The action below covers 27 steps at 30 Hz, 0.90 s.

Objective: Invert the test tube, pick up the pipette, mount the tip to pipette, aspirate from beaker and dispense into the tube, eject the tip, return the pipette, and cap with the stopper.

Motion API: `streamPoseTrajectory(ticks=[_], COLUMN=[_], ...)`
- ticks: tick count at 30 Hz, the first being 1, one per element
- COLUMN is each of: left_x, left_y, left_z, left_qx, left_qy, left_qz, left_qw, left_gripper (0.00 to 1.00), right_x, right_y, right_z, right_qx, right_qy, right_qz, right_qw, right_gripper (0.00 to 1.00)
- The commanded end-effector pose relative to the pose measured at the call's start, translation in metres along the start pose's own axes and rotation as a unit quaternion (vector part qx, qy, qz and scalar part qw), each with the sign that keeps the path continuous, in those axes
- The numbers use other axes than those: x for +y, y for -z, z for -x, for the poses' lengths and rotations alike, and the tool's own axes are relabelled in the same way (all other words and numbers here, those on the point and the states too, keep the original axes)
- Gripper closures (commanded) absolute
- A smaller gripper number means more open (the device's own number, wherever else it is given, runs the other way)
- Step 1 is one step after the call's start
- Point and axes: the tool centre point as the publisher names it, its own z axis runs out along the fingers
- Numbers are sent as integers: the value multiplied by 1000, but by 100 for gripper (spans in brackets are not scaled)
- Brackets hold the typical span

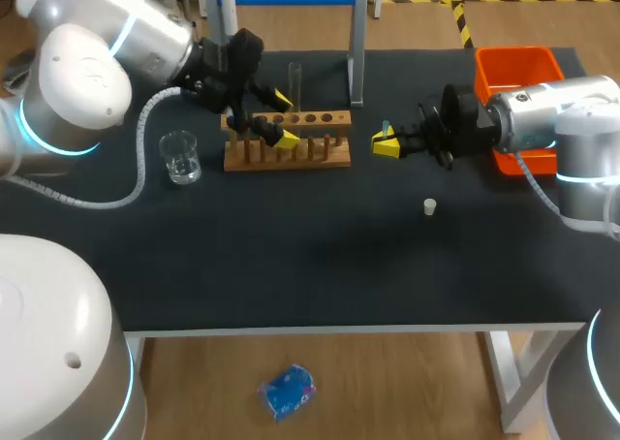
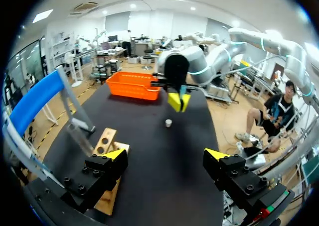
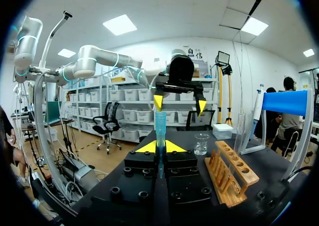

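The left claw [image 1: 284, 118] hangs wide open over the wooden rack [image 1: 320, 155], grasping nothing. In its wrist view one finger [image 2: 115, 154] sits just above the rack's end and the other is out over bare worktop [image 1: 320, 256]. The test tube [image 1: 295, 83] stands upright in the rack's back row, just beside that claw. The right claw [image 1: 386, 145] is clenched on a blue pipette tip [image 3: 160, 127], held upright between its pads and apart from the rack. The pipette [image 1: 227, 9] hangs untouched on the blue stand [image 1: 356, 47] behind the rack. The beaker [image 1: 181, 157] stands on the left arm's side of the rack, the stopper [image 1: 430, 205] lies alone nearer the right arm, and the orange bin [image 1: 518, 67] is at the far right.

With the tube seated, I judge the step in hand to be fetching the pipette. The left claw should lift clear of the rack before it swings, because the tube is close enough to be clipped by a finger. It should approach the pipette's body squarely, close on the grip section rather than the plunger, and lift it straight up off the hanger so the stand is not dragged. The right claw should hold the tip vertical and steady, so that the pipette's nose can come down along its axis and seat firmly
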Motion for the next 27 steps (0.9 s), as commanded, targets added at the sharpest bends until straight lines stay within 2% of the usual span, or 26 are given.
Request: streamPoseTrajectory(ticks=[1,11,27], left_x=[25,54,54], left_y=[29,88,90], left_z=[-2,39,41], left_qx=[-44,-116,-116], left_qy=[13,30,31], left_qz=[-9,-20,-21], left_qw=[999,993,993], left_gripper=[0,0,0], right_x=[0,0,0], right_y=[0,0,0], right_z=[0,0,0], right_qx=[1,1,1], right_qy=[0,0,0], right_qz=[-1,-1,-1], right_qw=[1000,1000,1000], right_gripper=[100,100,100])
